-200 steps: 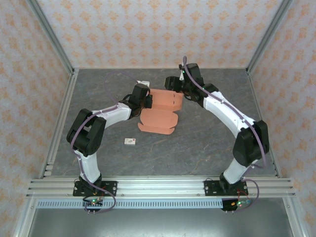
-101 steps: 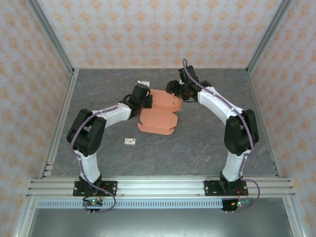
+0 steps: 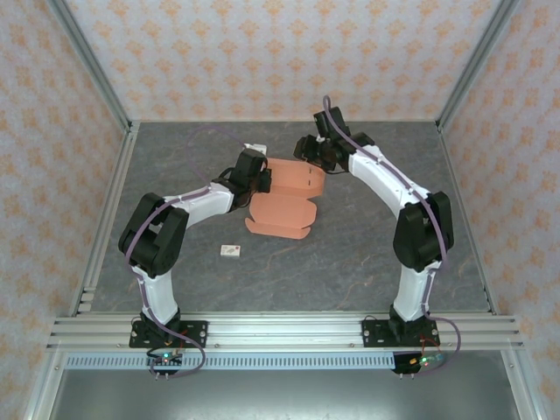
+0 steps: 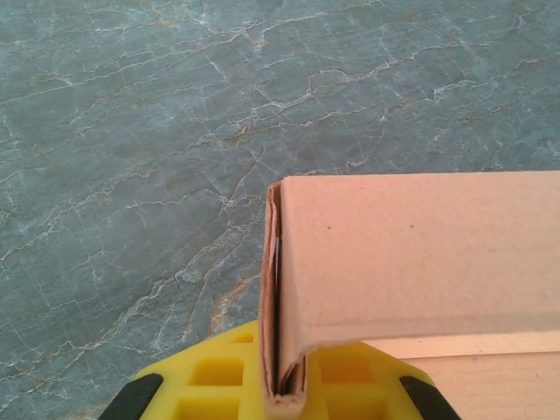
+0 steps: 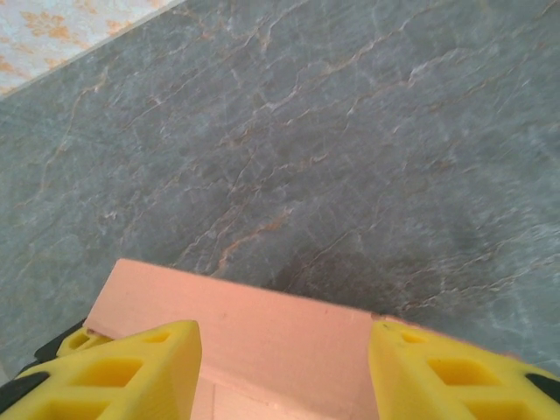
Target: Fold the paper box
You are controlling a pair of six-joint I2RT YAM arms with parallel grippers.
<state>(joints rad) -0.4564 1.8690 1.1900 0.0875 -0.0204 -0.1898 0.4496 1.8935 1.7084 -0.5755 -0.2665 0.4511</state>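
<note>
Nearest my bases, a small white tag [image 3: 230, 251] lies on the grey table [image 3: 367, 262]. Beyond it, mid-table, sits the paper box [image 3: 282, 210], half folded, 1 flap lying flat toward me. My left gripper [image 4: 284, 389] is clamped on its doubled left wall. Farther back, my right gripper [image 5: 284, 367] has its jaws spread, 2 fingers above the box's rear wall.
</note>
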